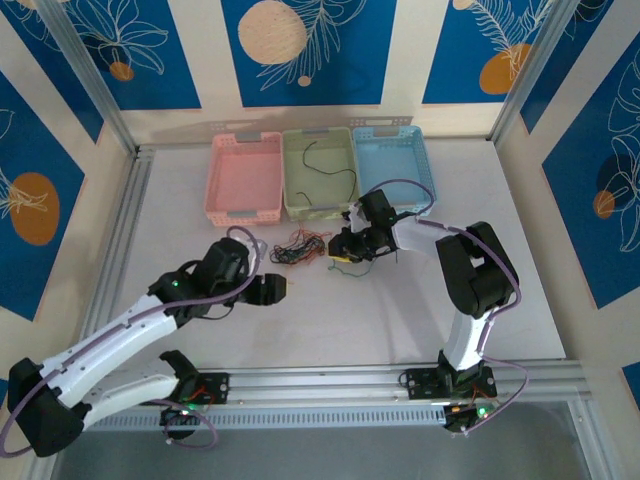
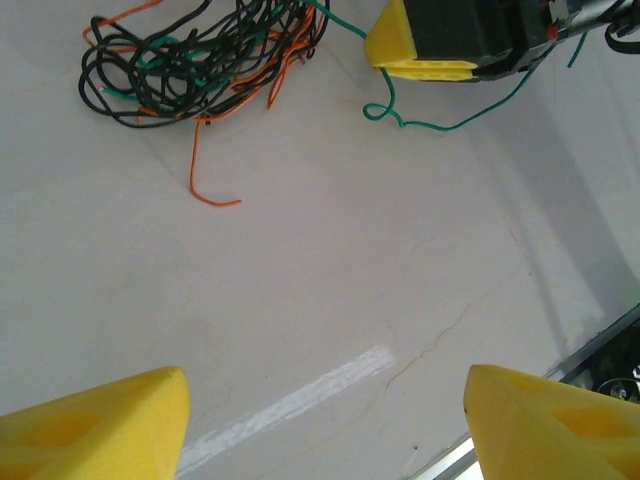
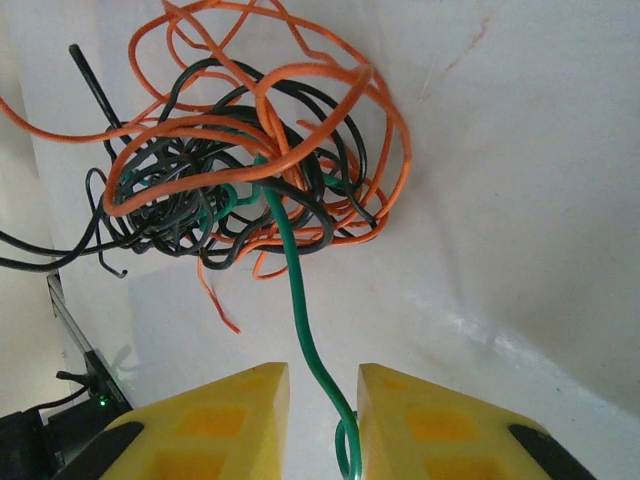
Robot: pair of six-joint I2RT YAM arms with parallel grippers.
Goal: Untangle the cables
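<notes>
Jaws of right gripper [image 3: 325, 375] stood narrowly apart around green cable [image 3: 295, 290] trailing from tangled cables [image 3: 230, 185]; left gripper [image 2: 327, 385] gaped wide, empty.

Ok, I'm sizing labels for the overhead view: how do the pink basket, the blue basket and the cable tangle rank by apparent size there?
1. Pink basket and blue basket: they look alike, so no ranking between them.
2. Cable tangle: clearly smallest.

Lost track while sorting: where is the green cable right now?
Right wrist view: the green cable runs from the tangle down between the jaws of the right gripper.
</notes>
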